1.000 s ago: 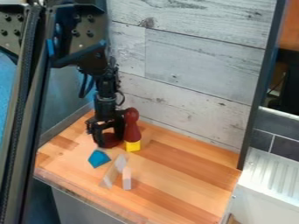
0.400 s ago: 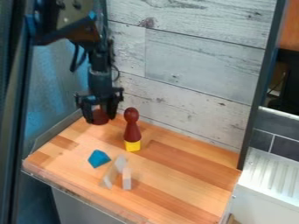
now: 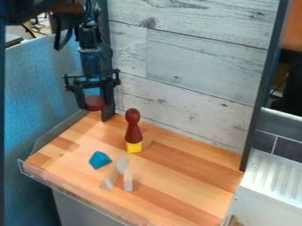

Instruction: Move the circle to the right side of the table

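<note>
With its fingers apart by the disc's width, the claw [image 3: 94, 109] grips the dark-red disc [image 3: 94, 102] between them; pick-up looks done, leaving carriage to the wooden tabletop's [image 3: 186, 181] right side, well apart from the claw, and release.

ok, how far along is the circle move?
Done: the pick, by the look of it. The dark red circle sits between the fingers of the end effector and appears clear of the table.
In hand: the circle, up by the far left corner.
Left: the carry across to the right side, then lower and release.
</note>
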